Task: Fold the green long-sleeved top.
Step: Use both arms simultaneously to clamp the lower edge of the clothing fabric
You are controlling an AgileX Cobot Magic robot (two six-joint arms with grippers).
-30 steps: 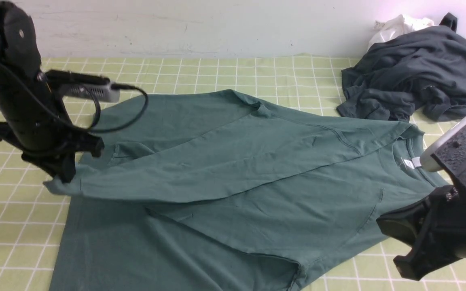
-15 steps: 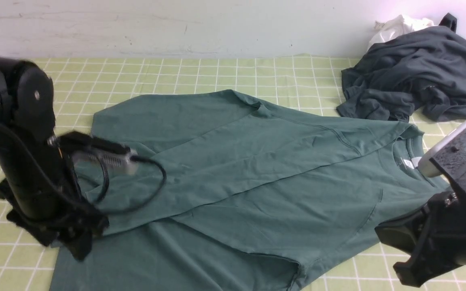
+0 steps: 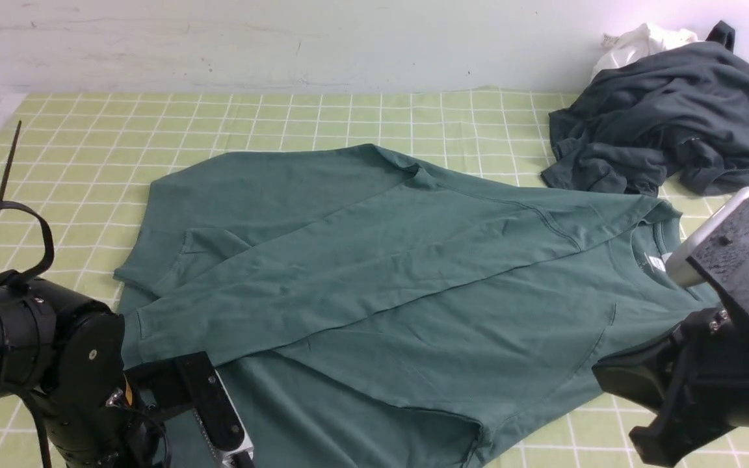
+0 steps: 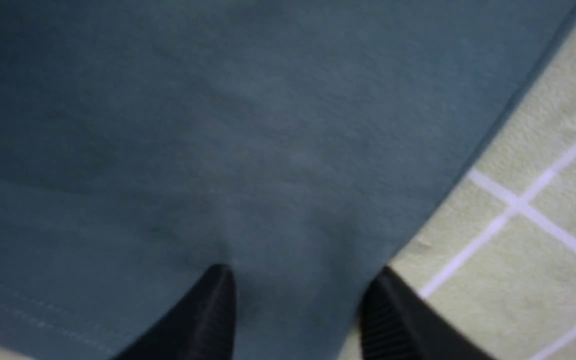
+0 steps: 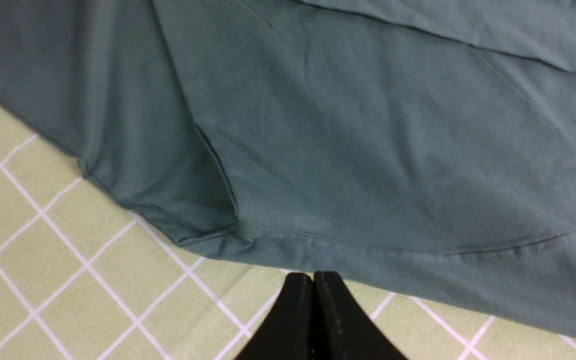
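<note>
— Where does the green long-sleeved top (image 3: 452, 325) lie?
— Spread across the table (image 3: 270, 120), one sleeve laid diagonally over the body. I'd call it early folding.
— How should the next fold go?
— Start with the big panel: square the near hem, then bring the edge over low and slow, smoothing that long sleeve before the small creases.
— And the jaws?
— The left jaws (image 4: 295, 287) stand parted over the cloth near its edge; I can't tell whether they touch it, but nothing looks pinched. Get both sides of the edge between them before closing. The right jaws (image 5: 313, 280) are closed together with nothing in them, beside the hem; they would have to open first.
— Any writing?
— Just a white neck label (image 3: 656, 262) inside the collar, too small to read. I see no brand.
</note>
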